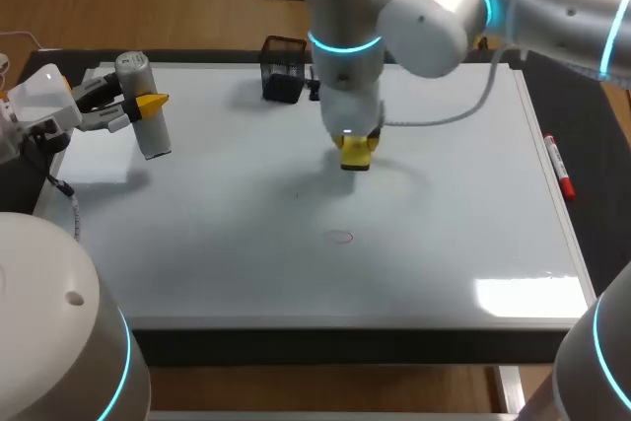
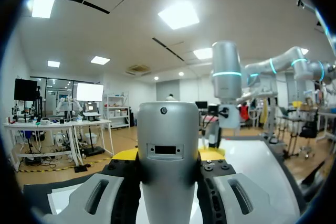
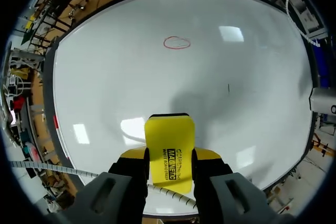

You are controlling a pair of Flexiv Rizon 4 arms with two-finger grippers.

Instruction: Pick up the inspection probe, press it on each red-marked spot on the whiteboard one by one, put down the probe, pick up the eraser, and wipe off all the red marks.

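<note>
A grey cylindrical inspection probe (image 1: 144,105) (image 2: 168,150) stands upright over the whiteboard's far left corner, with my left gripper (image 1: 138,105) (image 2: 168,156) shut on it. My right gripper (image 1: 356,150) (image 3: 169,156) hangs over the middle of the whiteboard (image 1: 444,204), shut on a yellow eraser (image 1: 356,152) (image 3: 169,148) that points down at the board. One faint red ring mark (image 1: 340,237) (image 3: 177,42) lies on the board, ahead of the eraser and nearer the front edge in the head view.
A black mesh holder (image 1: 283,68) stands at the board's far edge, just left of my right arm. A red marker pen (image 1: 559,167) lies beside the board's right rim. A tiny dark speck (image 3: 228,87) shows on the white surface.
</note>
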